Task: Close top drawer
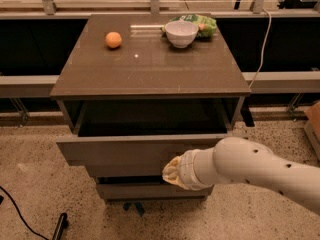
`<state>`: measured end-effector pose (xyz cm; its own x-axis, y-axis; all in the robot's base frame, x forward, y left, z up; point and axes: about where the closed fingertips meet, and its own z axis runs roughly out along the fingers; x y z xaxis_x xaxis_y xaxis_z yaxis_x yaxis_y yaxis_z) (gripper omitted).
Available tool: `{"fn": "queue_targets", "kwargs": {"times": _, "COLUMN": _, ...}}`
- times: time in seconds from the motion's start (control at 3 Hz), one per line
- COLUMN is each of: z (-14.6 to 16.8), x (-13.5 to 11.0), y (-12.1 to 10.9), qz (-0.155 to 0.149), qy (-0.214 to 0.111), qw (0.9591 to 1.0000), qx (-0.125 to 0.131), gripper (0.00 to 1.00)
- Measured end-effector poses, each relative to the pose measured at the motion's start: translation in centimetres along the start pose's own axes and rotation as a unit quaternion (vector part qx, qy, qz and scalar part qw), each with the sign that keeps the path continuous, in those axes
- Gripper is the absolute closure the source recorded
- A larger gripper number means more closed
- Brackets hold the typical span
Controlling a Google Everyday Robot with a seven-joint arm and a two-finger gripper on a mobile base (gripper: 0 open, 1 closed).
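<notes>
Where the white arm (250, 166) reaches in from the lower right, its yellowish gripper (172, 170) sits against the front panel of the top drawer (115, 151), right of centre and near the lower edge; it is closed. That drawer stands pulled out of the cabinet, its dark interior exposed, above the lower drawer fronts (150, 190). Farther back, on the brown cabinet top (150, 69), an orange (113, 39) lies at the left, well apart from a white bowl (181, 33) with a green packet (204, 24) just behind it
</notes>
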<state>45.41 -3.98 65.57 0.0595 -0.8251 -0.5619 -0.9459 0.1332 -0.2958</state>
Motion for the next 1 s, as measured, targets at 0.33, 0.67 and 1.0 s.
{"fn": "queue_targets", "kwargs": {"times": 0.33, "z": 5.0, "x": -0.1, "y": -0.9, "qz": -0.004, "qy": -0.015, "qw": 0.9995, "qx": 0.026, "gripper": 1.0}}
{"fn": "queue_targets", "kwargs": {"times": 0.67, "z": 7.6, "x": -0.4, "y": -2.0, "qz": 0.007, "qy": -0.032, "qw": 0.9993, "qx": 0.016, "gripper": 1.0}}
{"fn": "queue_targets", "kwargs": {"times": 1.0, "z": 9.5, "x": -0.4, "y": -3.1, "qz": 0.025, "qy": -0.046, "qw": 0.9986, "qx": 0.001, "gripper": 1.0}}
